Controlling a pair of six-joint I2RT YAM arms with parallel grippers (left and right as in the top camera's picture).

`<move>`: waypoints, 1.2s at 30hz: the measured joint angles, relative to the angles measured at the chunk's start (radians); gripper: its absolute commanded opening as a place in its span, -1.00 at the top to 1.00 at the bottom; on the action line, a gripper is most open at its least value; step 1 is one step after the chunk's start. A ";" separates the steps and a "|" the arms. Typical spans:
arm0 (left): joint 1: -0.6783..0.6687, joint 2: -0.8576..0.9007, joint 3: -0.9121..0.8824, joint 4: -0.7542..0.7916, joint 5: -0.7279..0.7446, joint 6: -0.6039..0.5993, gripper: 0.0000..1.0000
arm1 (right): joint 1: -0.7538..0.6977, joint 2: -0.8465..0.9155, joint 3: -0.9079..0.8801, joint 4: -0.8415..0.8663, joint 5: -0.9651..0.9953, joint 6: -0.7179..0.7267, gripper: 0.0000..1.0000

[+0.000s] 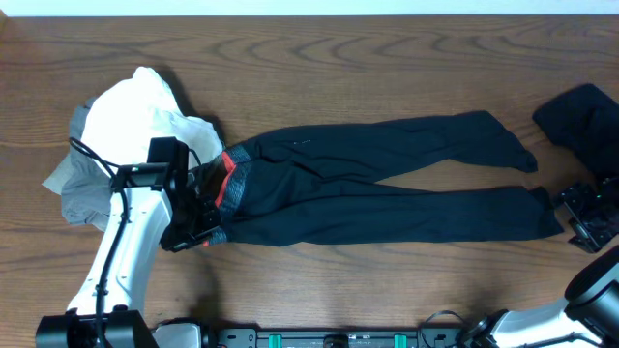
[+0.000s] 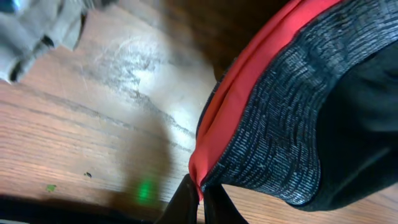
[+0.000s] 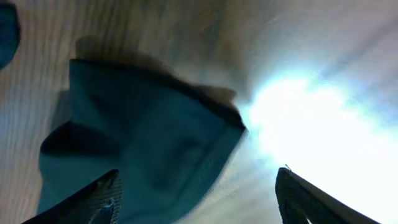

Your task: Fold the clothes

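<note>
Black trousers [image 1: 387,179] lie lengthwise across mid tabletop [image 1: 387,58]: waist at left, both legs stretched out to the right, ends slightly apart, some wrinkles. No fold in them yet. Grey waistband [image 2: 280,124] shows its red lining [image 2: 230,106]. Left hand [image 2: 200,200] is pinched narrow on the waistband's lower edge, w/ the fabric raised a bit off the wood. Right hand [image 3: 199,205] sits at the leg ends, fingers spread wide, holding nothing. One leg cuff [image 3: 143,137] lies just ahead of it, apparently untouched. Further out, a white-grey garment [image 1: 135,116] is heaped just behind the waist at left, and a dark garment [image 1: 585,116] is bunched at far right. Neither is folded. Judgement: task is approx. at its start, trousers laid out only. Left to do: grip the cuff end, fold the trousers over, then the other 2 pieces.
</note>
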 measured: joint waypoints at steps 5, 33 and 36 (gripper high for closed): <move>0.000 0.000 0.021 -0.006 -0.007 0.006 0.88 | 0.000 0.064 -0.034 0.066 -0.031 0.011 -0.17; 0.000 -0.010 0.209 -0.280 -0.006 0.102 0.88 | -0.056 0.004 0.314 -0.152 -0.083 0.013 0.98; 0.000 -0.017 0.226 -0.263 -0.006 0.111 0.87 | -0.031 0.004 0.327 -0.137 -0.133 0.000 0.97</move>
